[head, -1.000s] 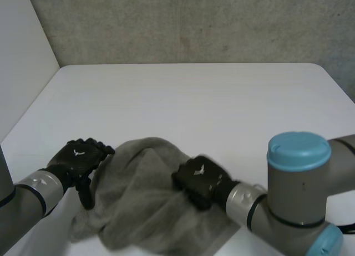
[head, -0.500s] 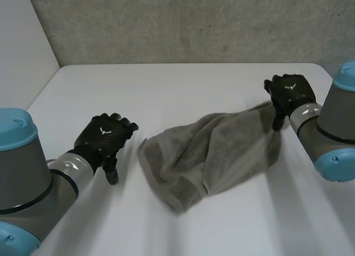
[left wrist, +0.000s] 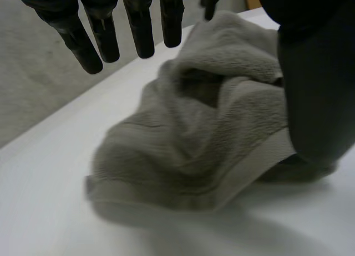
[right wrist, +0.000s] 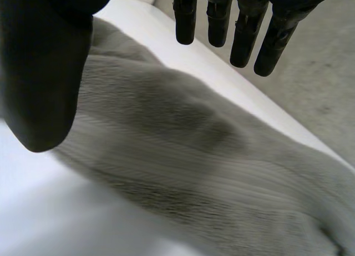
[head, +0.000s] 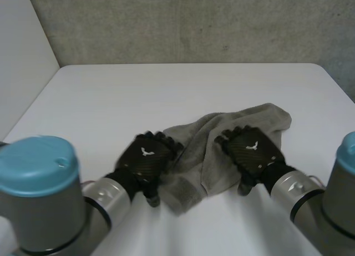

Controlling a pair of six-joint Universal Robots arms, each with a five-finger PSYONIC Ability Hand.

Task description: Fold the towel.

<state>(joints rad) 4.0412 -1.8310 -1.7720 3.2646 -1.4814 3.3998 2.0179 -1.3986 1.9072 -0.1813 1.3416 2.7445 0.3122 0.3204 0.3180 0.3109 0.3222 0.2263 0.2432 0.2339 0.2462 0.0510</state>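
Both hands are down at the towel [head: 222,128], which lies crumpled in a loose, slanted heap on the white desk [head: 166,90], a little to the robot's right of the middle. You see the left hand [head: 147,158] over the heap's near left end, where a hemmed edge folds under. Its wrist view shows the fingers [left wrist: 138,29] straight and spread above the cloth, with the thumb [left wrist: 313,90] held apart beside the hem, gripping nothing. The right hand [head: 252,150] sits over the towel's near right part, and the far corner of the cloth pokes out beyond its fingertips. Its own fingers [right wrist: 244,34] are likewise straight and apart from the thumb [right wrist: 44,73], with the cloth spread under the palm. You can't tell for certain whether either palm actually touches the towel, though both look close.
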